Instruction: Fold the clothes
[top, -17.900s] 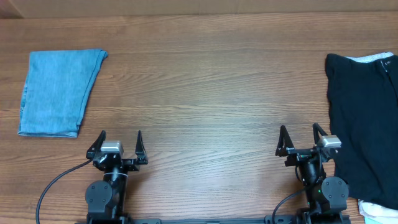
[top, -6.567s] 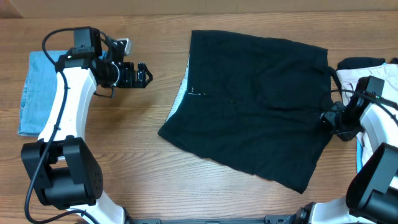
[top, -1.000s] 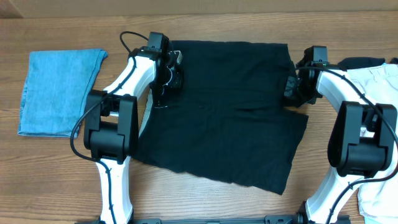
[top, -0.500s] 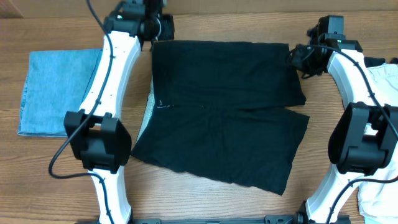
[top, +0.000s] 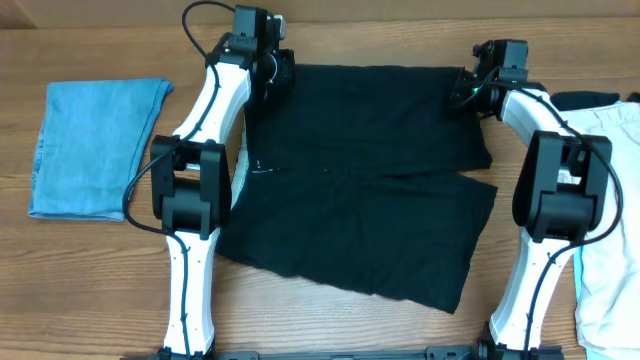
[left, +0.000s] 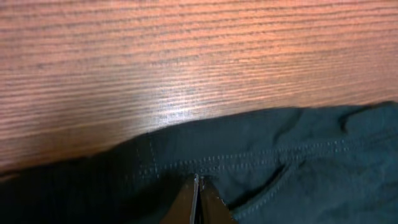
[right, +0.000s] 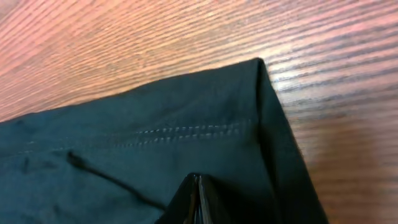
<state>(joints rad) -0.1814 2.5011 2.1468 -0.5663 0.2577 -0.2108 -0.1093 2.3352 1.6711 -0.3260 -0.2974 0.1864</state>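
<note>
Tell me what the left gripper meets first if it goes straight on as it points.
The black garment: the left gripper has its shut tips right at the cloth near its stitched edge, so it would push into that first. Past the edge lies the bare wooden table, though depth is unclear.

Flat black garment (top: 360, 175), left claw (top: 274, 72) and right claw (top: 466, 94) at its top corners

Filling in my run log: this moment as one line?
left hand: shut over far-left corner of black shorts | right hand: shut on cloth near far-right corner | black shorts spread flat | blue cloth folded aside
</note>
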